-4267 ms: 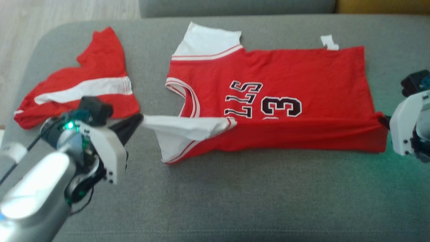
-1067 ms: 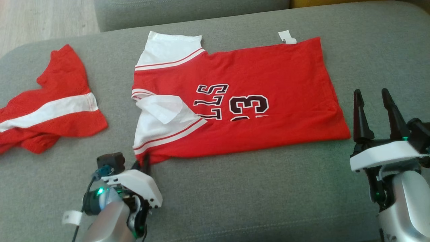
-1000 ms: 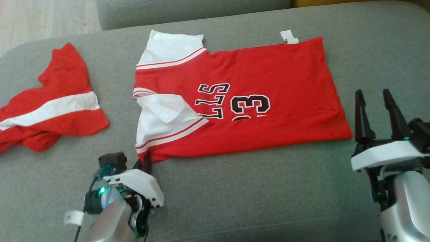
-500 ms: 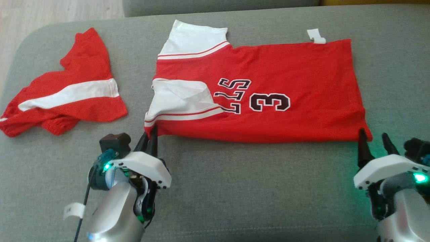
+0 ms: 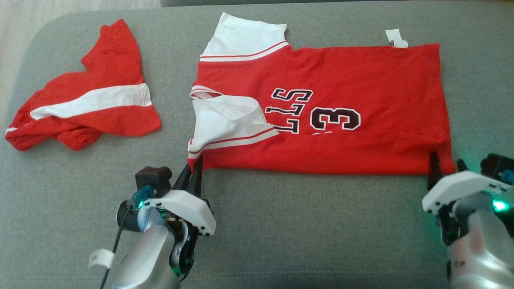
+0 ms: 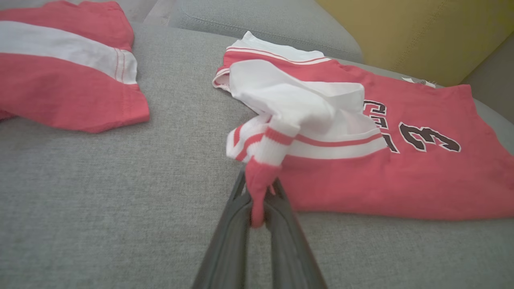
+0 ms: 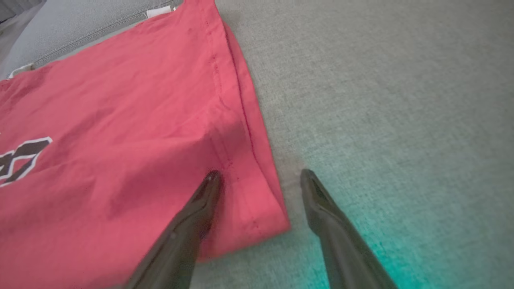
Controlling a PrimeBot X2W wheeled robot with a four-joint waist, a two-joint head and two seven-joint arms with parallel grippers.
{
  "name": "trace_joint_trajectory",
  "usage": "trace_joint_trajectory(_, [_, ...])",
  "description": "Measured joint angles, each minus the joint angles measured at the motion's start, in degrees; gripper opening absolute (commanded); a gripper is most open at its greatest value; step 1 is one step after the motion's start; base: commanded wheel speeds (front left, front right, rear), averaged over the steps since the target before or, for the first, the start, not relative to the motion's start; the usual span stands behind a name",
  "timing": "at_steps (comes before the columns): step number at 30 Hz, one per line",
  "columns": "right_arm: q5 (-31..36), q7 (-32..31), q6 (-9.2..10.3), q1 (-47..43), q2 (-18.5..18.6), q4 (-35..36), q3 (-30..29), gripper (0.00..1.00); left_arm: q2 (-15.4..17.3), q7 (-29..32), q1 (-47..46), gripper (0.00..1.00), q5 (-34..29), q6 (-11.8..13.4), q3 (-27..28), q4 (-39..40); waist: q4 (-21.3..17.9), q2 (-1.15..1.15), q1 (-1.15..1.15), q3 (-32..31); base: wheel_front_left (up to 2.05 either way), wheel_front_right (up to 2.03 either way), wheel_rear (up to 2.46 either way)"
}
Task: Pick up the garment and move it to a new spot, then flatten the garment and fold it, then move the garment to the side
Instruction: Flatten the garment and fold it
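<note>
The garment, a red jersey with white shoulders and a black "3", lies spread on the grey cushion, its near edge folded over. My left gripper is shut on the jersey's near left corner; the left wrist view shows a pinch of red cloth lifted between the closed fingers. My right gripper stands open at the near right hem corner. In the right wrist view, one fingertip rests on the jersey, the other on bare cushion, with the hem corner between them.
A second red piece with a white stripe lies crumpled at the cushion's far left, also seen in the left wrist view. Wooden floor shows beyond the left edge. A yellow cushion rises behind the jersey.
The head camera has shifted. My right gripper has come in from the side and now straddles the jersey's near right corner, still open. The left gripper keeps its hold on the left corner.
</note>
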State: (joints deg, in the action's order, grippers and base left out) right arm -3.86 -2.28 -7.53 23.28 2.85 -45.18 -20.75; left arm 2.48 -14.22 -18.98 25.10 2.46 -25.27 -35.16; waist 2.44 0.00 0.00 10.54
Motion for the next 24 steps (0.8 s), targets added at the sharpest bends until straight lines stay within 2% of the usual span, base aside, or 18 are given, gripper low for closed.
trace_joint_trajectory(3, [0.2,-0.1,0.00,2.2,0.0,-2.0,0.2,1.00,0.0,0.0,0.0,0.00,-0.3,0.0,-0.1,0.0,-0.1,0.00,0.00,0.2,0.00,0.00,0.00])
trace_joint_trajectory(4, [0.4,-0.1,0.00,2.6,0.0,-2.3,0.3,0.38,0.0,0.0,0.0,0.00,-0.3,0.0,-0.1,0.0,-0.2,0.00,0.00,0.2,0.00,0.00,0.00])
trace_joint_trajectory(5, [0.5,-0.1,0.00,2.8,0.0,-2.7,0.4,0.00,0.1,0.0,0.0,0.00,-0.3,0.0,-0.2,0.0,-0.2,0.00,0.00,0.1,0.00,0.00,0.00])
trace_joint_trajectory(16, [1.7,-3.4,0.00,2.3,0.7,-3.4,2.3,0.00,1.1,0.0,0.7,0.00,-0.3,0.1,-0.6,-1.1,-1.2,0.00,0.00,-3.3,0.00,0.00,0.00])
trace_joint_trajectory(20, [0.1,-6.8,0.00,-0.9,2.0,-1.3,5.1,0.00,1.7,0.5,3.8,0.00,-0.1,0.0,-1.1,-1.4,-1.7,0.00,0.00,-5.6,0.00,0.00,0.00])
trace_joint_trajectory(24, [-3.5,-12.1,0.00,-4.8,3.4,3.8,8.0,0.00,3.3,0.5,6.9,0.00,1.7,0.1,0.1,0.7,-2.6,0.00,0.00,-7.9,0.00,0.00,0.00])
